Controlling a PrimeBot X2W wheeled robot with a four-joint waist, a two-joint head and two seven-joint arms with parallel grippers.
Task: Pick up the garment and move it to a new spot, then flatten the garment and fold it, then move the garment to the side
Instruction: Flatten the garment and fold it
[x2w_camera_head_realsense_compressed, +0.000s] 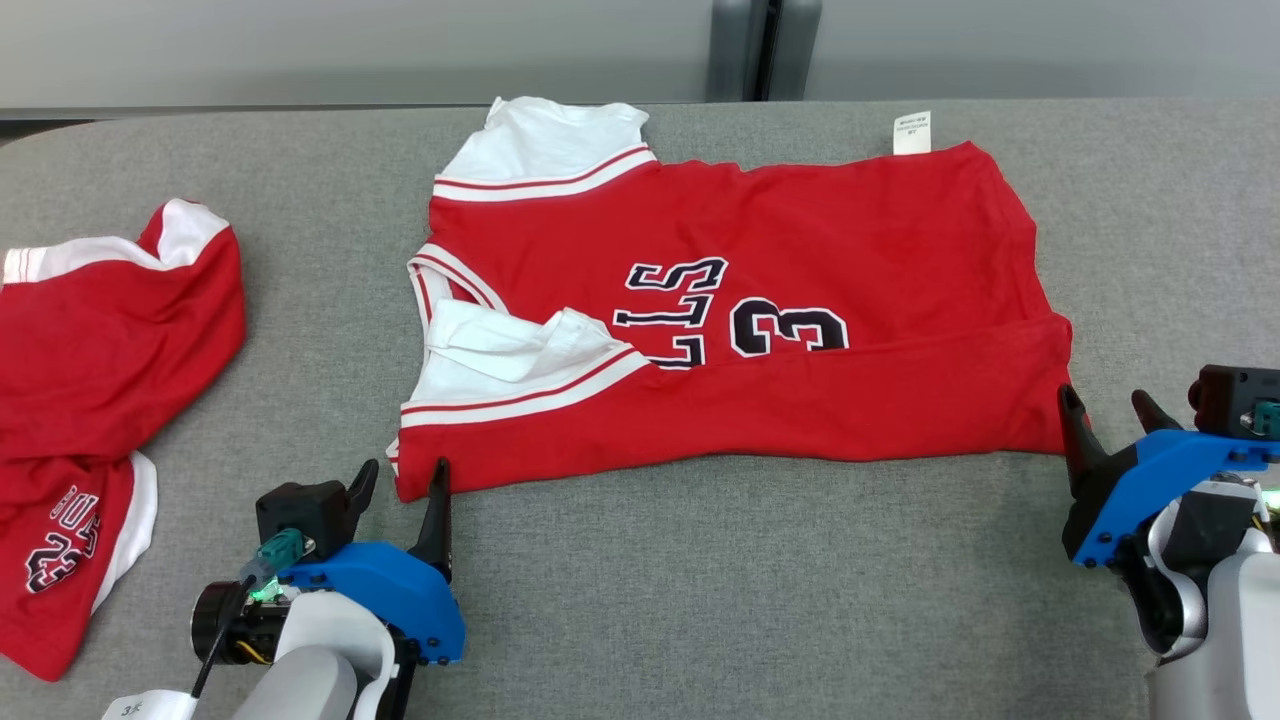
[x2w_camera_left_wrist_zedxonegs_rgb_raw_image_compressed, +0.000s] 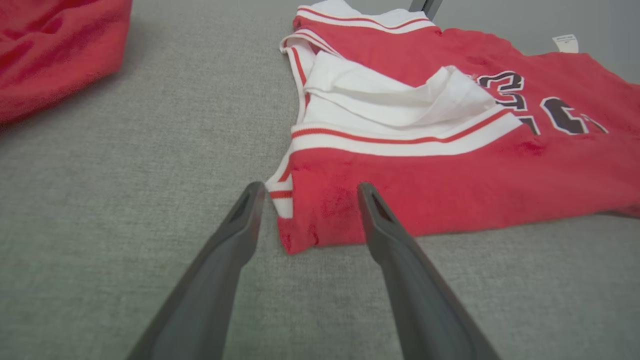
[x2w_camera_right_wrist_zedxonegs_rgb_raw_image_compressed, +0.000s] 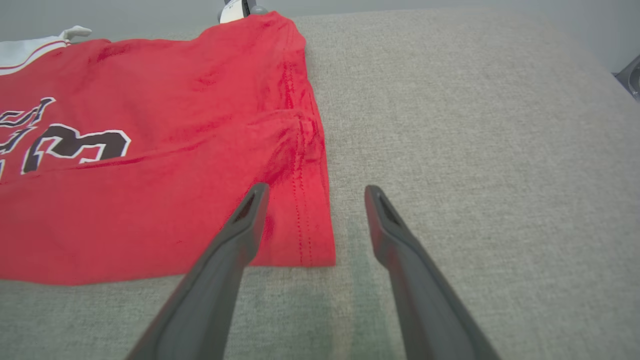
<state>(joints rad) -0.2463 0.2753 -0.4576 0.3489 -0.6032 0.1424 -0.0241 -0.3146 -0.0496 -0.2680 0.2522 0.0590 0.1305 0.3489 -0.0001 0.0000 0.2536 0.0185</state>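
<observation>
Garment (x2w_camera_head_realsense_compressed: 800, 250) half-folded on the surface (x2w_camera_head_realsense_compressed: 700, 600).
Our left pincer (x2w_camera_head_realsense_compressed: 405, 470) and right pincer (x2w_camera_head_realsense_compressed: 1104, 398) both gape, released, at its near corners.

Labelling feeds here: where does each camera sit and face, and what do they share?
Head view: on the head, looking down at table and jersey; left gripper and right gripper show, open.
Left wrist view: on that wrist, fingers framing the jersey's sleeve-side corner.
Right wrist view: on that wrist, fingers toward the hem corner.
Shared: all show the jersey's number.
</observation>
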